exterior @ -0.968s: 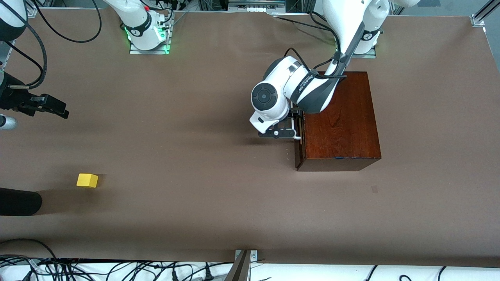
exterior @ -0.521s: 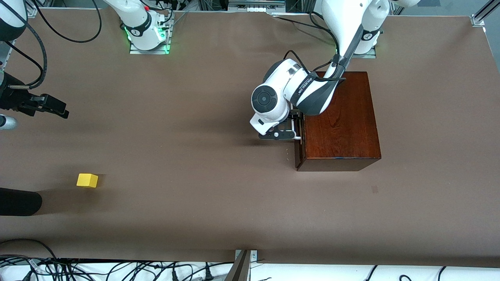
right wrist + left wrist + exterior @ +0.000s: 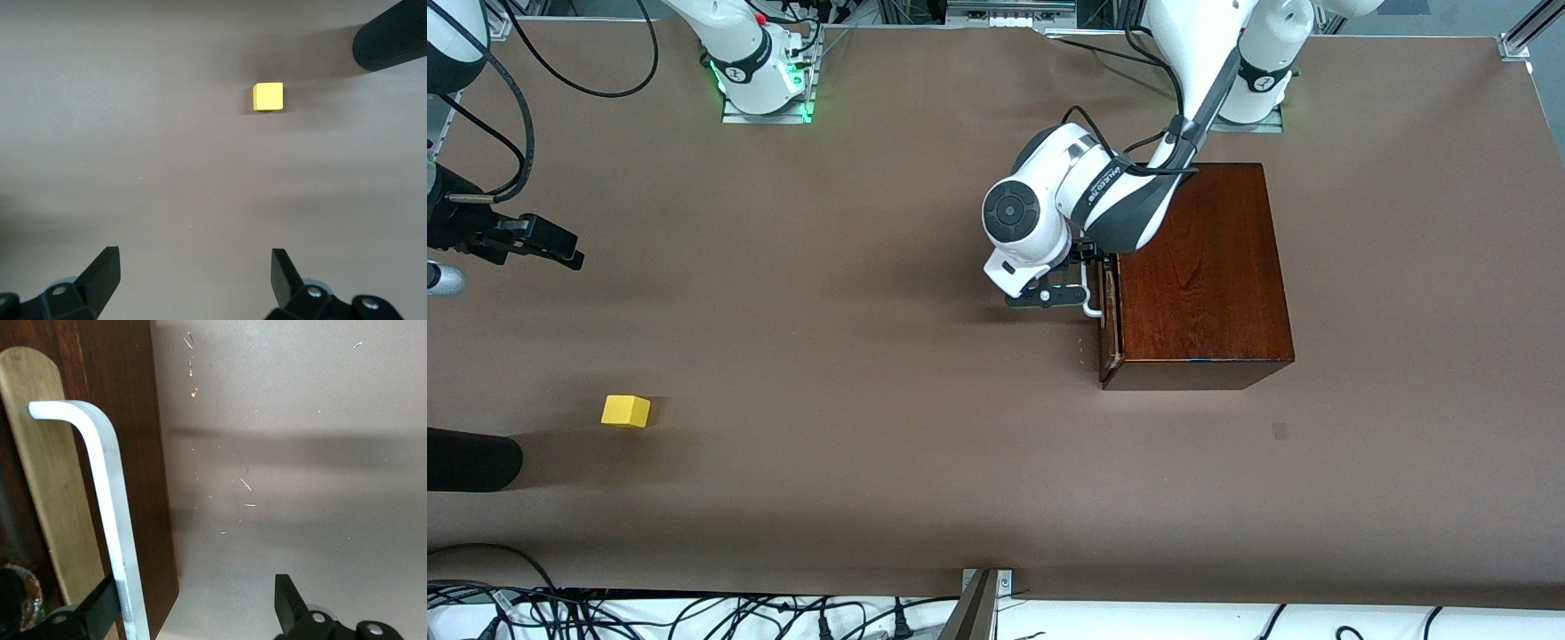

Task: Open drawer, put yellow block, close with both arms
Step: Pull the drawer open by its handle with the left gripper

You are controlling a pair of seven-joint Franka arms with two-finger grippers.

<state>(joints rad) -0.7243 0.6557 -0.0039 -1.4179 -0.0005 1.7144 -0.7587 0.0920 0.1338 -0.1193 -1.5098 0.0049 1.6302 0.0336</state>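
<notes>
The dark mahogany box [image 3: 1200,267] stands near the left arm's base. Its drawer [image 3: 1108,324] is out by a thin crack, showing a pale wood edge [image 3: 40,487]. My left gripper [image 3: 1083,284] is at the white bar handle [image 3: 100,487]. It is open [image 3: 197,608], with one finger [image 3: 100,613] hooked between the bar and the drawer front. The yellow block [image 3: 625,411] lies on the table toward the right arm's end, also seen in the right wrist view [image 3: 268,96]. My right gripper [image 3: 560,252] hangs open [image 3: 193,275] and empty above the table, apart from the block.
A black ribbed cylinder [image 3: 471,460] juts in at the table's edge beside the yellow block, also in the right wrist view [image 3: 393,37]. Brown table [image 3: 854,356] runs between block and box. Cables lie along the table's edge nearest the front camera.
My left gripper has moved away from the box toward the right arm's end, drawing the handle with it. The drawer has slid out a little. The right arm has not moved.
</notes>
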